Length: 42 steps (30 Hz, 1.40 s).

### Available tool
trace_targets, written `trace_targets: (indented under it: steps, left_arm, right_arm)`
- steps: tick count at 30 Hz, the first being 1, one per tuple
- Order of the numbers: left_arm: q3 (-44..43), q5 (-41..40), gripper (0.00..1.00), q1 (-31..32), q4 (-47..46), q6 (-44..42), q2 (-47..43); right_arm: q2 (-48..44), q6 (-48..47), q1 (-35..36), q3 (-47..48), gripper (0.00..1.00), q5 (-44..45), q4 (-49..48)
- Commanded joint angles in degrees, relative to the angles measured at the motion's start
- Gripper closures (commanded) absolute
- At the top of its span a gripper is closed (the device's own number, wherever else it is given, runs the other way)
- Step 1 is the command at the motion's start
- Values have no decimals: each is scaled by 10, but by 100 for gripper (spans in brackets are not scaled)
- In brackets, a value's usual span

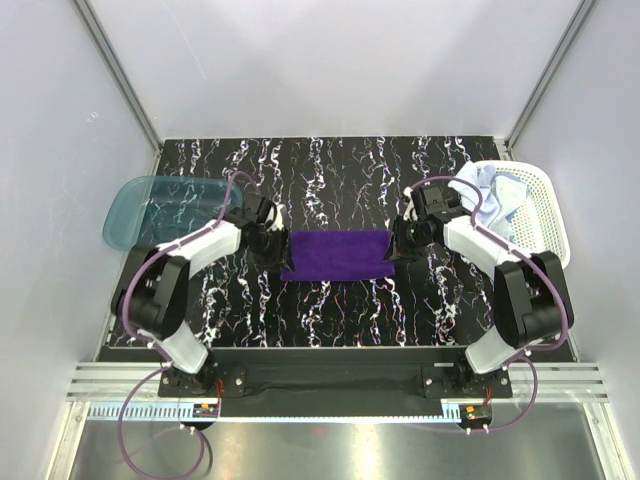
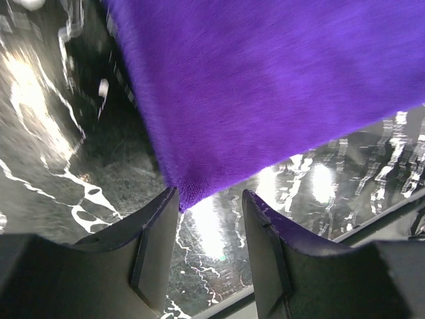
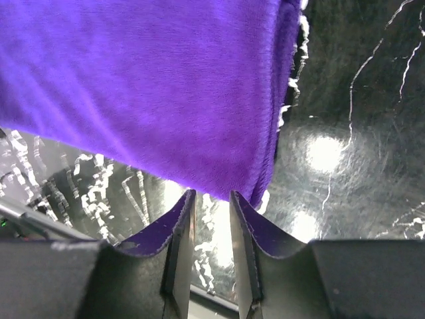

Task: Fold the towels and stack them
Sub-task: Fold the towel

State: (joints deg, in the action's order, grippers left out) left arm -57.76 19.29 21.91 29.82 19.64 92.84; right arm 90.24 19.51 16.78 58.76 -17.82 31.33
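The deep purple towel (image 1: 337,254) lies flat as a folded rectangle on the black marbled table (image 1: 330,170). My left gripper (image 1: 272,247) is at its left end, open. In the left wrist view the towel's corner (image 2: 265,86) lies just past the gripper's (image 2: 211,199) tips, with nothing between the fingers. My right gripper (image 1: 400,243) is at the towel's right end. It is open by a narrow gap (image 3: 212,196), and the towel's edge (image 3: 166,86) lies just beyond its tips. A crumpled light blue towel (image 1: 500,193) lies in the basket. I cannot make out the white towel apart from it.
The white plastic mesh basket (image 1: 545,215) stands at the table's right edge, close behind my right arm. The translucent teal tray (image 1: 150,205) lies at the left edge, partly off the table. Grey walls close in the back and both sides.
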Motion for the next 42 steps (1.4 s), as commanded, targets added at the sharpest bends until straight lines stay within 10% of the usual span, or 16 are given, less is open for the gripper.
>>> trace_targets:
  steps: [1, 13, 24, 30, 42]
  left_arm:
    - [14, -15, 52, 2, -34, 45, 25]
    - [-61, -115, 49, 3, 66, 50, 8]
    - [-8, -86, 47, 3, -8, 87, 4]
    - [12, -157, 50, 3, 5, 86, 41]
    - [-82, -104, 41, -9, 13, 64, 17]
  right_arm:
    - [27, 18, 6, -30, 67, 26, -43]
    - [-2, 4, 6, 15, 69, 97, 26]
    - [26, 62, 20, -44, 71, -120, -129]
    - [79, 32, 18, -63, 74, 76, -126]
    - [23, 19, 17, 10, 69, -11, -93]
